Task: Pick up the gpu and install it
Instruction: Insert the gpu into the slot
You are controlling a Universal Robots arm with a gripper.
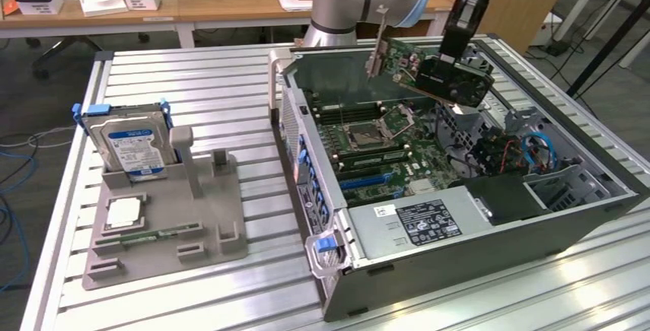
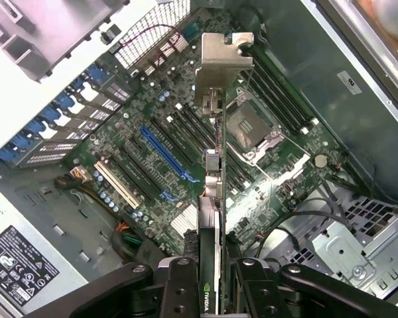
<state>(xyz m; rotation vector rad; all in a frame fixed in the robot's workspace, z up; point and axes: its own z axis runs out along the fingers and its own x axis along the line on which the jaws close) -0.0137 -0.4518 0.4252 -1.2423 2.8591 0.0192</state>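
Jaws of the gripper (image 1: 449, 61) stand partway closed, pinching the gpu (image 1: 406, 57) by its black fan-shroud end, one finger on each face of the card, as the wrist view shows at the gripper (image 2: 211, 291). The room is a workshop with wooden desks (image 1: 234, 4) behind, and the work lies on a table (image 1: 183, 80) of ribbed aluminium slats. On it, toward the exterior view's right, a computer case (image 1: 568, 217) lies on its side with the panel off and the motherboard (image 1: 376, 141) facing up. Toward the exterior view's left sits a grey fixture (image 1: 203, 232) with a hard drive (image 1: 132, 144) standing upright in it and a memory stick (image 1: 152, 233) lying flat near its front. The gpu hangs in the air above the open case, over the motherboard and clear of it. It is a thin green circuit board with a silver bracket (image 1: 378, 42) at one end and a black shroud at the other. Its long axis slants from the bracket at the exterior view's left down toward the gripper at the right. In the wrist view the gpu (image 2: 215, 165) appears edge-on, pointing away from the fingers (image 2: 179, 285), bracket (image 2: 222, 59) farthest out, between the blue slot (image 2: 166, 156) and the processor socket (image 2: 249, 126).
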